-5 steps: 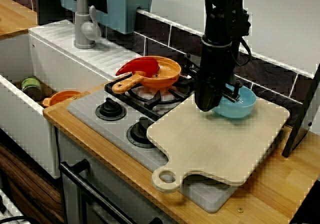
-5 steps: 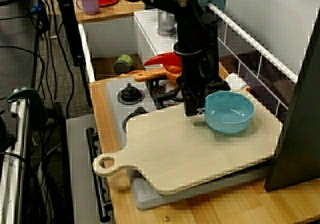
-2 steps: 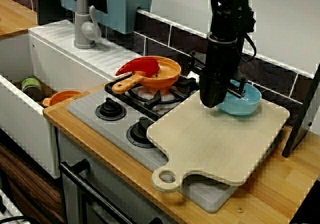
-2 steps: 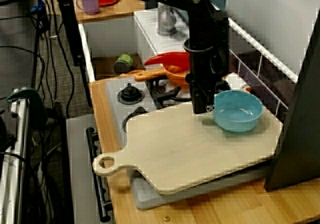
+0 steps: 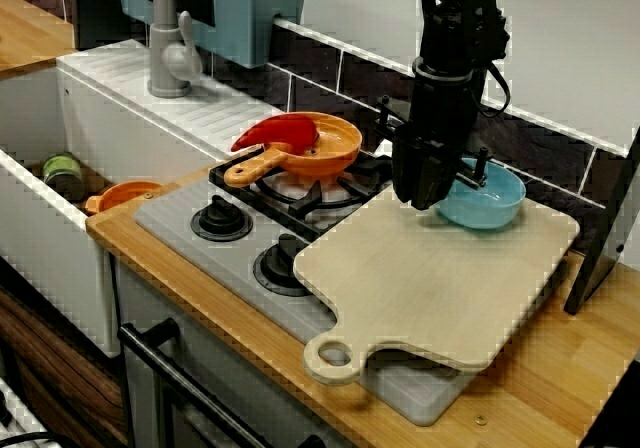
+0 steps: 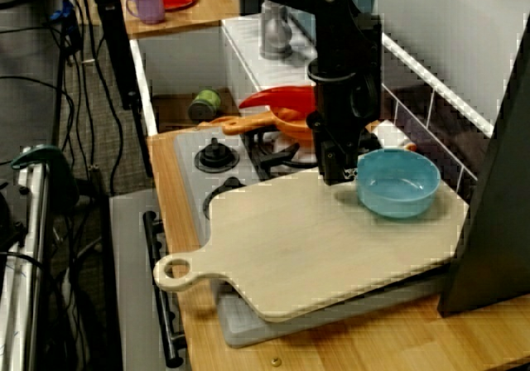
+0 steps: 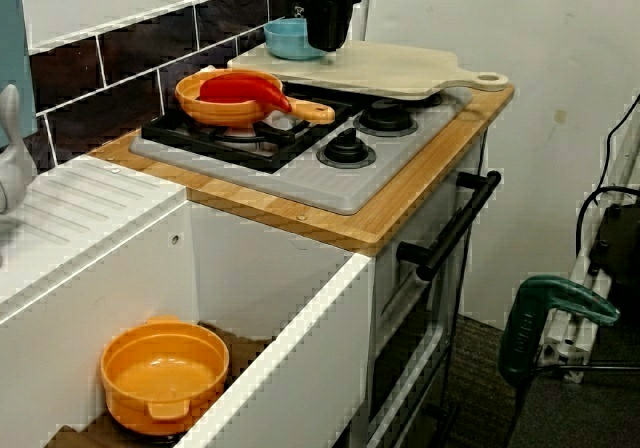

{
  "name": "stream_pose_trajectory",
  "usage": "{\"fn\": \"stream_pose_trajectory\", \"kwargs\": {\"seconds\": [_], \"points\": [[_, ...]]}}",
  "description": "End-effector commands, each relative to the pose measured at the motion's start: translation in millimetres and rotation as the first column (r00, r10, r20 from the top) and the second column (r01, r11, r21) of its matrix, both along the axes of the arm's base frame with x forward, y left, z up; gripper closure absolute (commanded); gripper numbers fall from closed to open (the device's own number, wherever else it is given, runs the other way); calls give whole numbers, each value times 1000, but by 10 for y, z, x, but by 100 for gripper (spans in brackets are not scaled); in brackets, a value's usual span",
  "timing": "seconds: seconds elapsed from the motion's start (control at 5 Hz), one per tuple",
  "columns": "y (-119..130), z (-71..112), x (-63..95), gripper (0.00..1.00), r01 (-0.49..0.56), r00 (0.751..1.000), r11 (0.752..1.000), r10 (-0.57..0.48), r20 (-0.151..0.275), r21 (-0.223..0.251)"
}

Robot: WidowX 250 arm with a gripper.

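Black gripper is pointing straight down at the board, just beside the blue bowl. It is looking slightly open, close to the bowl's rim. I am not able to tell if the bowl is resting on the board or hanging just above it. The bowl is facing up at the far corner of the board, near the tiled wall. The board is lying flat over one side of the stove, which is making a smooth, level spot there. Beside the board, an orange pan is sitting on a burner with a red thing in it. Further off, an orange dish and a green can are lying down in the sink.
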State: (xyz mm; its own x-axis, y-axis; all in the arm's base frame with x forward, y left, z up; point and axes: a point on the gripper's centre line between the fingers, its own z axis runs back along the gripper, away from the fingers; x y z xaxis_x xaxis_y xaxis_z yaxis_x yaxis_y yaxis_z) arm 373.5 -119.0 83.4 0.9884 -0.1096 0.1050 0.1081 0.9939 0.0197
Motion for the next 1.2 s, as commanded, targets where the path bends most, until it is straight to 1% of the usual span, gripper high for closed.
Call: {"fn": "stream_pose_trajectory", "kwargs": {"seconds": [0.0, 0.2, 0.4, 0.6, 0.8, 1.0], "points": [[205, 387, -237, 0, 30, 999, 999, -30, 45, -11], [395, 469, -332, 0, 29, 999, 1000, -29, 21, -1], [602, 594, -414, 0, 11, 1000, 1000, -10, 30, -11], [794, 660, -419, 0, -16, 999, 1000, 16, 43, -9], [978, 648, -379, 0, -47, 998, 999, 45, 51, 27], [1174, 649, -353, 0, -81, 992, 997, 78, 100, 20]]}}
